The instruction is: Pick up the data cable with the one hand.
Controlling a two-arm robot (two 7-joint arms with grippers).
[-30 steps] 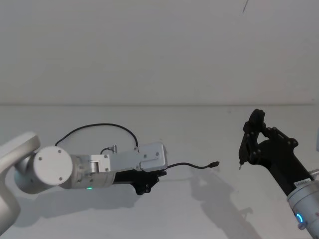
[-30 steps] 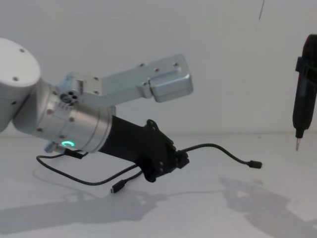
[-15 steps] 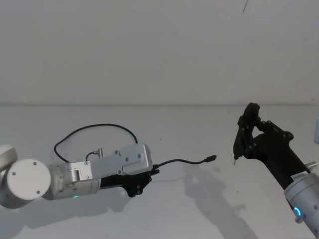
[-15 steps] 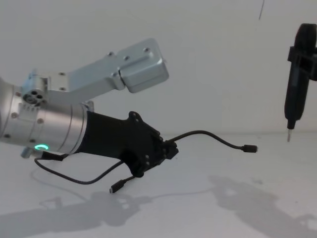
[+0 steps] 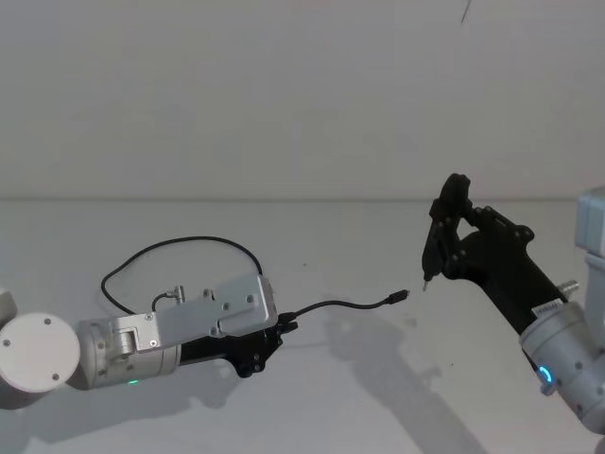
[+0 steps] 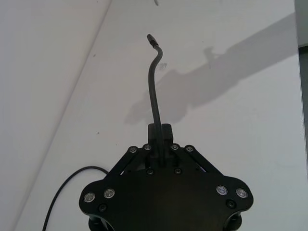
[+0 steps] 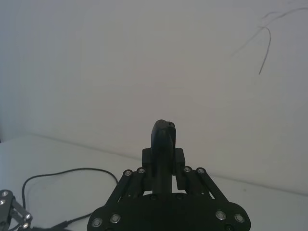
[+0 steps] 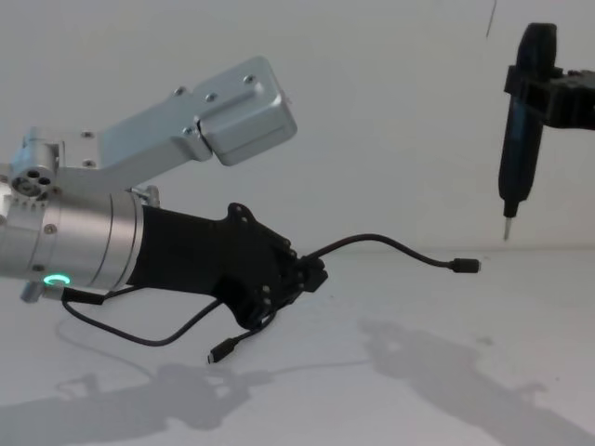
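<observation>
As the data cable (image 5: pixel 340 305) is pinched in the closed left gripper (image 5: pixel 281 326) above the counter (image 5: pixel 331 402), one plug (image 5: pixel 402 296) is pointed toward the closed right gripper (image 5: pixel 440 241), which is held raised near it.

Black data cable (image 5: pixel 340 305), black left pincer (image 5: pixel 284 327)

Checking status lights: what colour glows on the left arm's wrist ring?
Green; the ring shows best in the chest view, behind the left gripper.

No legible text or labels.
</observation>
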